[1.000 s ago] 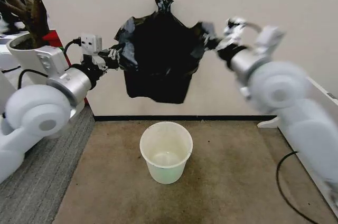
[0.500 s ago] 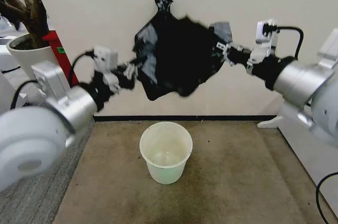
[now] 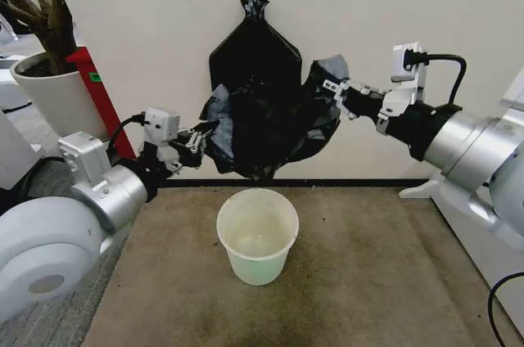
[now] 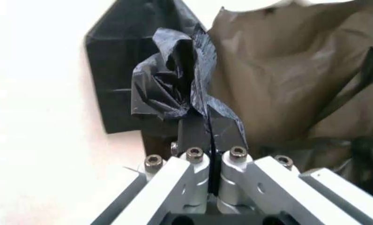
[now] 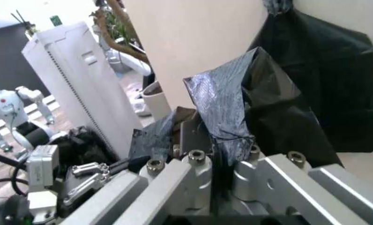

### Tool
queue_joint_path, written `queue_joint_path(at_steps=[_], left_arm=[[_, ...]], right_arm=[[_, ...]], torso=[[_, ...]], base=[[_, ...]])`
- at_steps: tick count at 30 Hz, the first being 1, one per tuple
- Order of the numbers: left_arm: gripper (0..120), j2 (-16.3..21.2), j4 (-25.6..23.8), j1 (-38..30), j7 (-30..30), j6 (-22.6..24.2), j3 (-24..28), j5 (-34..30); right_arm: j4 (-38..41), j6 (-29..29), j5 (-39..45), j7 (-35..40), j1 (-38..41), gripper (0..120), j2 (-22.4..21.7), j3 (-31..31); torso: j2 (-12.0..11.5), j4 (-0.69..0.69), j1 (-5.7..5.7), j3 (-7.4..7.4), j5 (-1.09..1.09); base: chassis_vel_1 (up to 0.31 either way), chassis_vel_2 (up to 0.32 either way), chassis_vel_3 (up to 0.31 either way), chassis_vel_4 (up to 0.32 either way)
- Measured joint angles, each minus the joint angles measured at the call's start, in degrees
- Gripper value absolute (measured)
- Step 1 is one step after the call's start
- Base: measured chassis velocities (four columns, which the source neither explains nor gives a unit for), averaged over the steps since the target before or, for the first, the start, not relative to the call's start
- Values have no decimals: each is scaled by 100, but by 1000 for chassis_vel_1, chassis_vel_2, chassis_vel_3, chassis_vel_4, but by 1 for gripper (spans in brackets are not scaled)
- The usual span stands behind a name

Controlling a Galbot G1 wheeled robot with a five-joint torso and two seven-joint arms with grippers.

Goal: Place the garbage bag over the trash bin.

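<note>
Above bin, 12 o'clock: garbage bag [image 3: 262, 130] held stretched in air.
L gripper [image 3: 196, 136]: clamped on bag's edge, 9 o'clock side.
R gripper [image 3: 332, 89]: clamped on bag, 3 o'clock side.
Trash bin [image 3: 257, 235]: upright on carpet [image 3: 368, 265], untouched.

The head camera looks forward and down from above the arms, taking in the carpet, the trash bin [image 3: 257, 235] at lower centre and the wall behind. The left arm enters from the lower left of the frame, the right arm from the right edge.

The left wrist camera sits just behind the left gripper [image 4: 210, 129] and looks along its fingers, very close to the garbage bag [image 4: 280, 79].

The right wrist camera looks along the right gripper [image 5: 214, 140] toward the wall, and across to the left gripper [image 5: 93, 176] farther off.

All three views share the garbage bag.
</note>
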Motion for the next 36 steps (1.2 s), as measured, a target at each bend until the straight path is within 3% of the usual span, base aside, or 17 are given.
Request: queue_joint_path(at_steps=[10, 17, 21, 25, 26, 29, 36], left_arm=[[0, -20, 9, 963, 61, -39, -1016, 79], [0, -262, 14, 1925, 208, -20, -1687, 447], [0, -354, 15, 1926, 235, 17, -1466, 640], [0, -519, 18, 1807, 323, 7, -653, 1245], [0, -519, 18, 1807, 323, 7, -653, 1245], [0, -731, 30, 1741, 478, -6, -55, 1817], [0, -965, 593, 1646, 721, -72, 218, 2345]], right_arm=[[-6, 195, 353, -163, 179, 0, -119, -53], [-18, 181, -5, -406, -180, 0, 190, -300], [-114, 73, -230, -463, -325, 0, 444, -481], [-439, -13, -620, -552, -671, 0, 703, -673], [-439, -13, -620, -552, -671, 0, 703, -673], [-838, -9, -1263, -762, -1201, 0, 961, -871], [-1337, 187, -2076, -879, -1591, 0, 1530, -1374]], torso=[[0, -1, 0, 0, -1], [0, 0, 0, 0, 0], [0, -1, 0, 0, -1], [0, -1, 0, 1, -1], [0, -1, 0, 1, -1], [0, -2, 0, 0, 0], [0, -2, 0, 1, -1]], base=[[0, 0, 0, 0], [0, 0, 0, 0], [0, 0, 0, 0], [0, 0, 0, 0], [0, 0, 0, 0], [0, 0, 0, 0], [0, 0, 0, 0]])
